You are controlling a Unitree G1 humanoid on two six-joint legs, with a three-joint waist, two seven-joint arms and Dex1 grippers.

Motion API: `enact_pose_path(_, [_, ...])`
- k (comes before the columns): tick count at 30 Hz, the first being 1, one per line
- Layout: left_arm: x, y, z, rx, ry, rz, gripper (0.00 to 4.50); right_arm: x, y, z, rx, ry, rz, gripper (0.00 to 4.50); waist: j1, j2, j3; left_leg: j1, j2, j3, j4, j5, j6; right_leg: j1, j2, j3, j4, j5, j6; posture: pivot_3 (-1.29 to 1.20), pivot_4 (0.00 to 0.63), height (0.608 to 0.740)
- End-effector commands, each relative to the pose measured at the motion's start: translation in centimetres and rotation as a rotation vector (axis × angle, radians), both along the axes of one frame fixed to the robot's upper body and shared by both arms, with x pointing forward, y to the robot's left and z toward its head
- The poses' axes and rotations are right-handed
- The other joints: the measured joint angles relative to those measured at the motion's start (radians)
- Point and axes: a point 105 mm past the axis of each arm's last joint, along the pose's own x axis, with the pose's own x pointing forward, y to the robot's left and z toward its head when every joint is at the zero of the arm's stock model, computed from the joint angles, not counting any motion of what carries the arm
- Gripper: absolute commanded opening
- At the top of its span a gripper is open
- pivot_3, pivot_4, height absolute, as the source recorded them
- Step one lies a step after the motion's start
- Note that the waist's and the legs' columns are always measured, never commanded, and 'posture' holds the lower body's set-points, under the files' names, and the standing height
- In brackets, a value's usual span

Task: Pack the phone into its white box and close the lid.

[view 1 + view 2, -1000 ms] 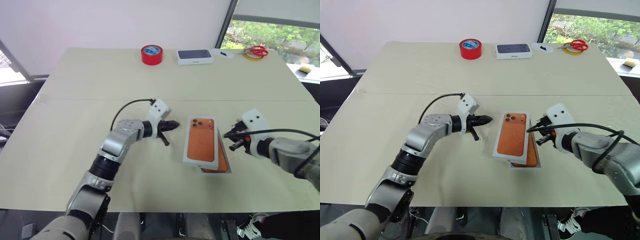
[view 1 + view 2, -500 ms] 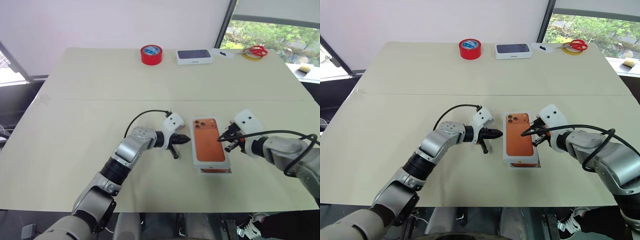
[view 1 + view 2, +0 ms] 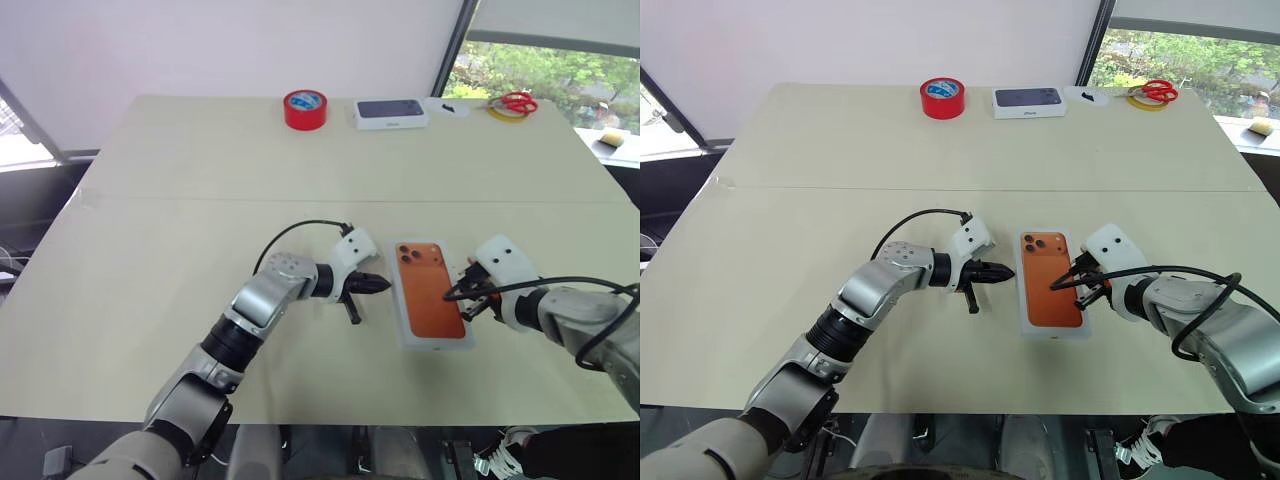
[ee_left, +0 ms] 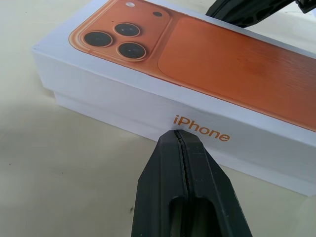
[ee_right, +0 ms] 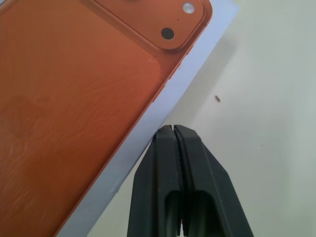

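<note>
We see the lid (image 3: 432, 293) seated on the box (image 4: 123, 116), orange picture up, lying between our two sets of jaws, so we judge the packing nearly done; the phone is hidden inside. The left gripper (image 3: 378, 284) and right gripper (image 3: 452, 294) are both closed and empty, each pressed to a side. Beyond them the cream worktop (image 3: 180, 180) carries red tape (image 3: 304, 108), a blue-topped box (image 3: 391, 113), scissors (image 3: 512, 102), beside a window (image 3: 540, 60).

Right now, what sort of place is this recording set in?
Probably an office or lab test room: a large beige table by a window with trees outside, holding a red tape roll, scissors and a phone box.
</note>
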Motion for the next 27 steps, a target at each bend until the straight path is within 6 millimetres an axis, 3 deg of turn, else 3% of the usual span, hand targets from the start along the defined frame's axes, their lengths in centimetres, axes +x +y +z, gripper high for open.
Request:
enact_pose_path(1, [-0.9, -1.4, 1.5, -0.039, -0.049, -0.058, 0.00, 0.1, 0.7, 0.8, 0.011, -0.039, 0.032, 0.06, 0.000, 0.000, 0.000, 0.000, 0.000, 0.000, 0.000, 0.000, 0.000, 0.000, 0.000, 0.000, 0.000, 0.000, 0.000, 0.00, 0.150, 0.730])
enact_pose_path(14, [0.0, -1.1, 0.9, -0.021, -0.048, 0.001, 0.00, 0.1, 0.3, 0.1, -0.005, -0.026, 0.018, 0.06, 0.000, 0.000, 0.000, 0.000, 0.000, 0.000, 0.000, 0.000, 0.000, 0.000, 0.000, 0.000, 0.000, 0.000, 0.000, 0.00, 0.150, 0.730])
enact_pose_path(27, [-1.1, -0.8, 0.7, -0.003, -0.057, -0.068, 0.00, -0.7, 0.8, 0.4, -0.006, -0.026, 0.057, 0.06, -0.001, 0.000, 0.000, 0.000, 0.000, 0.000, 0.000, 0.000, 0.000, 0.000, 0.000, 0.000, 0.000, 0.000, 0.000, 0.00, 0.150, 0.730])
